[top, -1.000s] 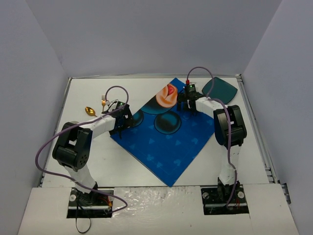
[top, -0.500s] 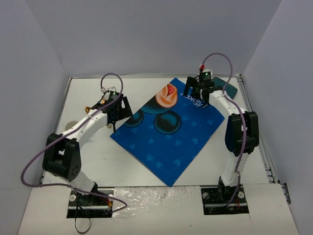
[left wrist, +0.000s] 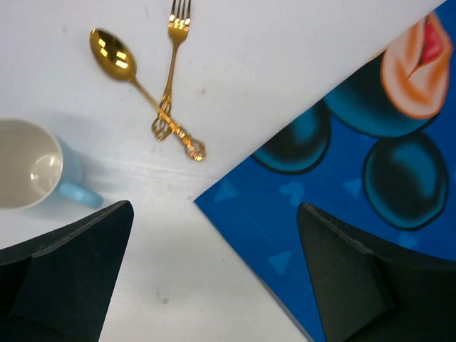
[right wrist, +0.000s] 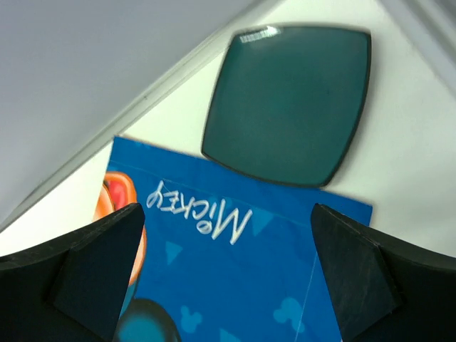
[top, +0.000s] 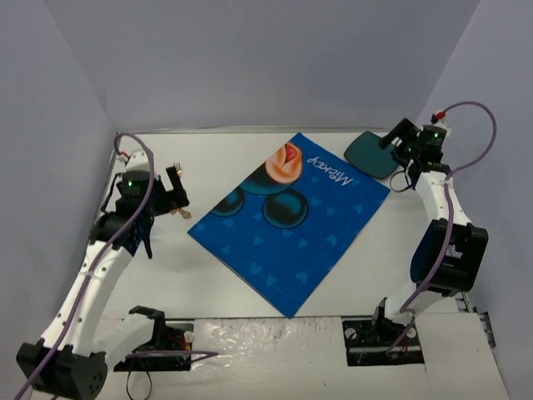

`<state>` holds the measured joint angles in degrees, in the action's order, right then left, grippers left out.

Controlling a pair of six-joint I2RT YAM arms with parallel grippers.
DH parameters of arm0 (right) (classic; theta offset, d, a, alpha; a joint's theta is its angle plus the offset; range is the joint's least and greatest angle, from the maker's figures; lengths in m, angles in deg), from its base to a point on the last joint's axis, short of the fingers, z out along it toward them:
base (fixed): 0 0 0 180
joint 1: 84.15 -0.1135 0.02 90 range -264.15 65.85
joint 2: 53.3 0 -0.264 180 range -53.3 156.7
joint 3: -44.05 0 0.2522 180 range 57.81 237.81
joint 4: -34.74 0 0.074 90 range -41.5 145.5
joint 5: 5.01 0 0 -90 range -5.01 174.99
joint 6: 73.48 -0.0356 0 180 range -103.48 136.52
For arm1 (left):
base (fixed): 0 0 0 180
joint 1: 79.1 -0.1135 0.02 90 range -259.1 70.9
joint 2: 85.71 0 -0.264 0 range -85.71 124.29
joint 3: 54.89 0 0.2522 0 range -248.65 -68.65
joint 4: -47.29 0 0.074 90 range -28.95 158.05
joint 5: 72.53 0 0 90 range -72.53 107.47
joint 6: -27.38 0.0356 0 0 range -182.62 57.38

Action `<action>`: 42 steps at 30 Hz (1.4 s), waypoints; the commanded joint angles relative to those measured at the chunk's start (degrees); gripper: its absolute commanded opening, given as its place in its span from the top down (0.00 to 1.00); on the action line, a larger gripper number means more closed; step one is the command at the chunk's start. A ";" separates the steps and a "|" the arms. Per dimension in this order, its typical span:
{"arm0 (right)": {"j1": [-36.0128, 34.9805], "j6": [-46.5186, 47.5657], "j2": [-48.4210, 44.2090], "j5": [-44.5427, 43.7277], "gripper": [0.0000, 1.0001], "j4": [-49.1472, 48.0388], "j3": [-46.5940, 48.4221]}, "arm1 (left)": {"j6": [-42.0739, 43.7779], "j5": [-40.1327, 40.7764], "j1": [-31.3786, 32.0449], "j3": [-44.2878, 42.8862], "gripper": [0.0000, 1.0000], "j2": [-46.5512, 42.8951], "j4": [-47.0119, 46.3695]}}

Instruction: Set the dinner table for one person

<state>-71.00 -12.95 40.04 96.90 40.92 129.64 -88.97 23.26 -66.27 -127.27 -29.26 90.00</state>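
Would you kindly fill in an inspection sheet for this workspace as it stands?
Surface: white dinner table, blue mat laid diagonally in the middle.
Job's things: teal plate at the mat's far edge; gold spoon and fork crossed at the handles, mug nearby, all left of the mat.
Clutter: nothing seen.
Grippers: left gripper and right gripper open, empty.
Cables: purple cable looping off each arm.
Surroundings: plain grey walls on three sides.

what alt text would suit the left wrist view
A gold spoon and fork lie crossed on the white dinner table, a light blue mug lower left, a blue cartoon mat right. The open left hand frames the bottom.
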 commanded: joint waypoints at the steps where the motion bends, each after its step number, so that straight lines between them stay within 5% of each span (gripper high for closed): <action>1: 5.98 -6.01 2.01 10.45 0.00 -10.72 -4.16 | 4.79 -1.15 -1.95 5.44 0.03 -4.30 2.48; 15: 10.76 -10.79 15.46 16.65 0.15 -26.79 -8.28 | 4.91 0.56 -3.33 10.63 0.03 -6.35 -0.76; 42: 10.85 -17.24 33.94 26.58 0.35 -31.75 -1.78 | 5.17 2.64 -4.03 10.45 0.03 -4.50 -0.65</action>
<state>-60.23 -29.03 71.26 122.17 8.56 126.90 -84.31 25.02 -69.86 -115.72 -34.08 92.08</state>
